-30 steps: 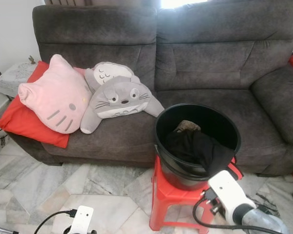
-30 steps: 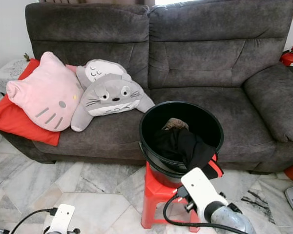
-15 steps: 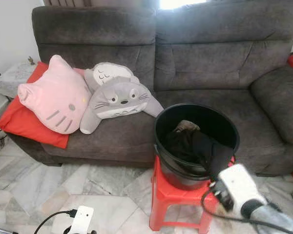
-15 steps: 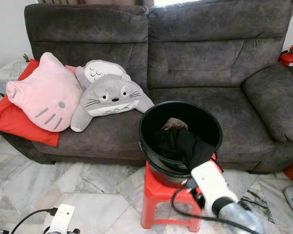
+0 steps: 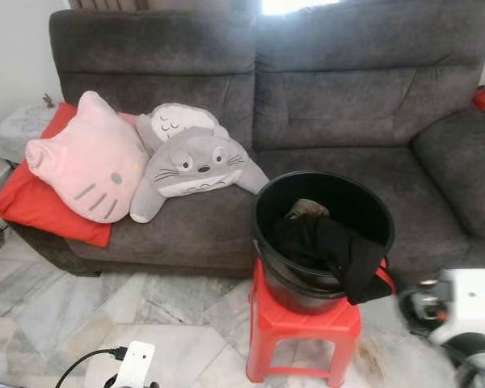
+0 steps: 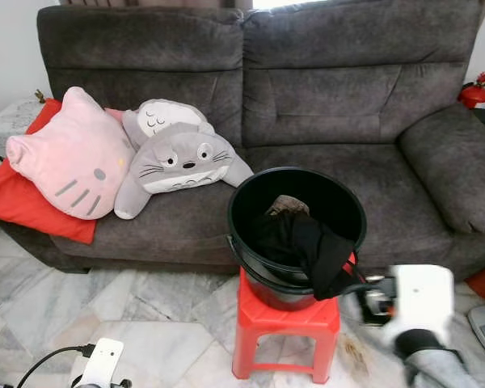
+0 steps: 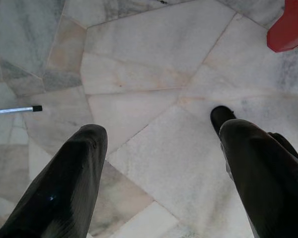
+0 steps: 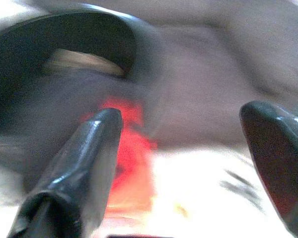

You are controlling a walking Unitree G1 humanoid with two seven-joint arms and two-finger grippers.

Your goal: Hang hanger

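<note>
Readable text: none could be made out.
Labels, brands: none were legible.
Numbers, signs: none were visible on anything in the room.

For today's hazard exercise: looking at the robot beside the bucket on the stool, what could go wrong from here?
1. The bucket sits high on a small stool; the blurred right arm swinging close by might knock it over.
2. Dark clothes drape over the rim, so the open right gripper could snag them.
</note>
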